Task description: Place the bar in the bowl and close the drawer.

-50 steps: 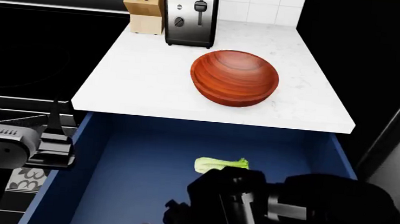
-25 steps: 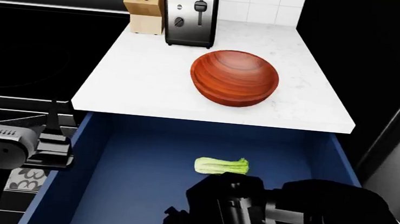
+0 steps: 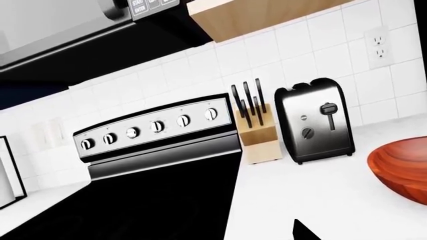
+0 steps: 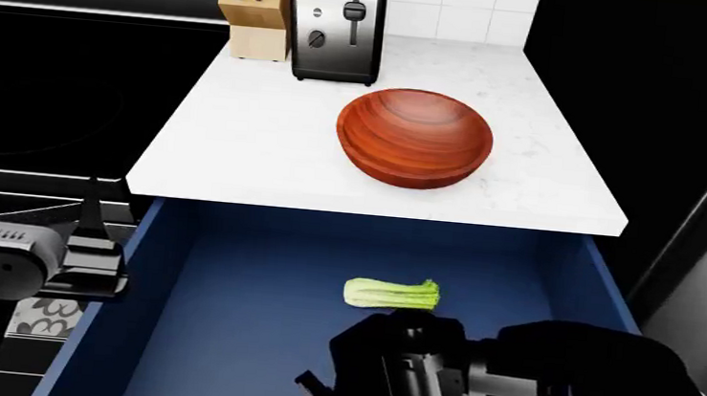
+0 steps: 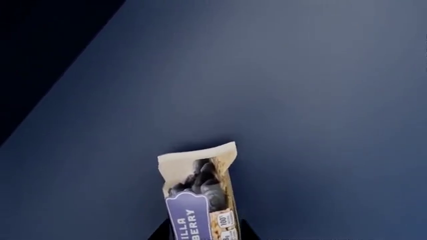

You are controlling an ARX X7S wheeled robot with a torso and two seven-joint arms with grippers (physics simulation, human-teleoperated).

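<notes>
**Bar in the open drawer, right arm lower than earlier**

Bar (image 5: 199, 200) lies on the blue floor of the drawer (image 4: 243, 284), seen only in the right wrist view: a cream wrapper with a crimped end, a picture of dark berries and a bluish-purple label; its near end runs out of that picture between two dark shapes at the frame's edge, so whether the right gripper pinches it, or stands spread or pressed together, cannot be told; in the head view the bar is hidden beneath the right arm (image 4: 505, 379), which reaches into the near part of the drawer.

Against an earlier picture, that arm's black bulk sits lower and nearer, and the green leafy stalk (image 4: 391, 293), then partly covered, now shows whole on the drawer floor, just beyond the arm; the drawer stands pulled out as before.

Bowl (image 4: 415, 136) rests empty and unmoved on the white counter (image 4: 255, 151), with the toaster (image 4: 335, 22) and knife block (image 4: 254, 7) at the far edge behind it.

Left arm (image 4: 15, 260) hangs at the left, outside the drawer, in much the same place; its gripper's fingers show only in part.
</notes>
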